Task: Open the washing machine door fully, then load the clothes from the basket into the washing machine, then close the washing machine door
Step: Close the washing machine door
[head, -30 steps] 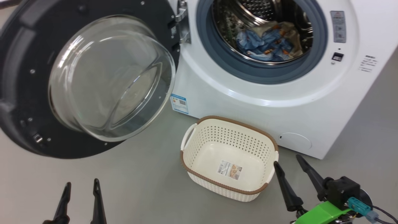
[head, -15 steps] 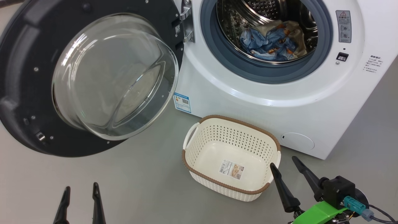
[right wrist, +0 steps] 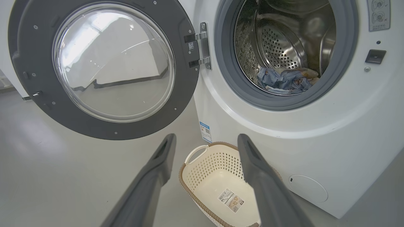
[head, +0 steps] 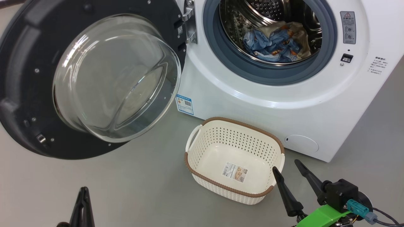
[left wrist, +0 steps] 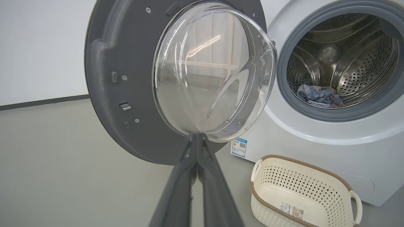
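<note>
The washing machine door stands swung wide to the left of the white washing machine. The light-blue printed clothes lie inside the steel drum. On the floor in front sits the cream basket, holding just a label. My left gripper is shut with nothing in it, low at the left; the left wrist view has its tips lined up before the door. My right gripper is open beside the basket's right handle; in the right wrist view it hangs above the basket, facing the clothes.
Bare grey floor spreads between the door and the basket. A blue energy sticker and a round service flap mark the machine's lower front. A white wall with a dark skirting line runs behind the door.
My left gripper's two fingers have come together. The right gripper has drifted slightly left and stays open. The head camera shifted a little early on.
</note>
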You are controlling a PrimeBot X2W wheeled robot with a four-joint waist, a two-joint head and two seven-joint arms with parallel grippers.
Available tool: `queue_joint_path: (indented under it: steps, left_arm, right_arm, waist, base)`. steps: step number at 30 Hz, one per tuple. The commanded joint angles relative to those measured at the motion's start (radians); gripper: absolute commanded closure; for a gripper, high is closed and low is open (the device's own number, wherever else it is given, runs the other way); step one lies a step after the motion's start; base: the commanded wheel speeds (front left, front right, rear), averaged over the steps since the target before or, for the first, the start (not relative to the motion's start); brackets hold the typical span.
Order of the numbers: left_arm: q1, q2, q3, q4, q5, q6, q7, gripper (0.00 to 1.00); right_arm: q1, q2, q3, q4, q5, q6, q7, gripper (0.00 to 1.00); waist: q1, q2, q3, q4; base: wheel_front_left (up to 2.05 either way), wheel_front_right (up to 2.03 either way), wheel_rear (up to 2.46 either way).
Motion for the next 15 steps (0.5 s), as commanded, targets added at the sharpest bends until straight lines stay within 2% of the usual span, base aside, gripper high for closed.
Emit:
queue_joint_path:
  steps: [1, 11, 15]
  left_arm:
    - [-0.017, 0.013, 0.044, -0.017, 0.012, -0.007, -0.012, 1.0]
    - [-0.012, -0.006, 0.064, -0.026, 0.008, -0.022, -0.012, 1.0]
    - [0.0, -0.062, 0.115, -0.066, -0.08, -0.077, -0.012, 1.0]
  right_arm:
    - [-0.048, -0.006, 0.025, -0.024, 0.007, 0.002, -0.006, 0.0]
    - [-0.057, -0.006, 0.03, -0.021, 0.005, 0.002, -0.003, 0.0]
    - [-0.061, -0.009, 0.032, -0.019, 0.007, 0.002, -0.003, 0.0]
  waist:
    - [0.0, 0.0, 0.001, 0.0]
    - [0.0, 0.0, 0.008, 0.003]
    - [0.0, 0.0, 0.009, 0.005]
  base:
    - [0.0, 0.0, 0.0]
    - [0.0, 0.0, 0.0]
    - [0.0, 0.0, 0.0]
